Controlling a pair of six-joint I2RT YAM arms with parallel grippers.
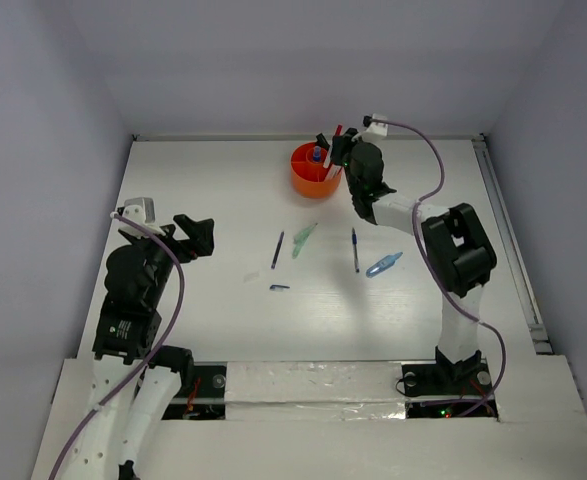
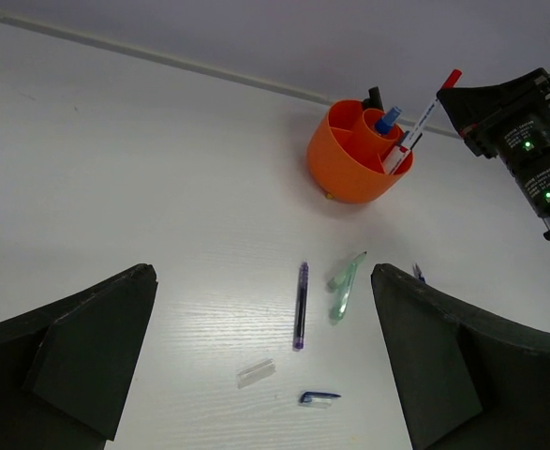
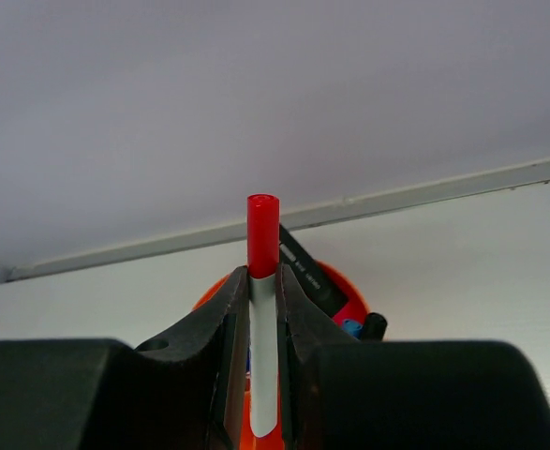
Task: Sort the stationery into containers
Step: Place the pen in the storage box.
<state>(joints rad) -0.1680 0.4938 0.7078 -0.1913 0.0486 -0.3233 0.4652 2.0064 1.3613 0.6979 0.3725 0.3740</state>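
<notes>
Step in hand: dropping off one item. Right gripper (image 3: 262,286) is clamped on the white marker with red cap (image 2: 419,125), held steeply tilted, red end up, over the orange tub (image 2: 349,164) at top centre of the overhead frame. From the left wrist view its lower end looks to be just inside the tub's right-hand rim; can't tell which compartment. Left gripper (image 1: 195,238) sits at the left of the overhead frame, fingers wide apart, holding nothing, well away from the loose items. My read of the next move: lower a bit so the marker is seated, release, then pull straight up so the fingers don't catch the red end or nudge the tub. After that, go for the nearest loose pen. Counts: one tub. Inside it, besides the marker, are a blue-topped item (image 2: 385,120) and a black item (image 2: 376,96). Six items loose on the table (image 1: 173,170), all mid-frame overhead: dark blue pen (image 1: 277,250), pale green pen (image 1: 304,240), a second blue pen (image 1: 355,250), light blue pen (image 1: 384,264), small blue-capped piece (image 1: 279,287), and small clear piece (image 2: 256,372). So mostly unsorted, I'd say about a third done.
</notes>
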